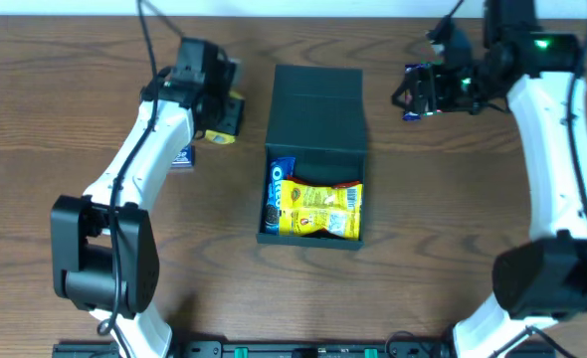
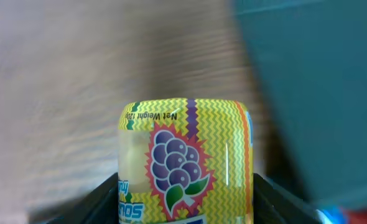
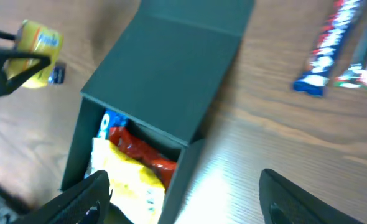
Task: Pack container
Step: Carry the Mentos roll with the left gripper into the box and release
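Wood-grain surface [image 1: 75,60] carries everything. At its middle sits the dark box [image 1: 318,99], flap thrown back. Its open half already holds a yellow packet [image 1: 323,209], an Oreo pack [image 1: 277,194] and a red wrapper [image 3: 140,152].

The left arm [image 1: 139,149] stands just left of the box, its jaws clamped on a yellow tub [image 2: 183,162] with a grape picture, one finger on each side. The tub is clear of the surface. The right arm [image 1: 552,149] hangs near the box's far right corner, jaws spread with nothing between them. Wrapped bars [image 3: 326,59] lie close by. A small blue item [image 1: 182,157] lies beside the left arm, too small to identify.

The step in hand looks like bringing the tub to the box. The next move calls for swinging it rightward over the open half, clearing the wall, then releasing it where the packets leave room, which looks tight.
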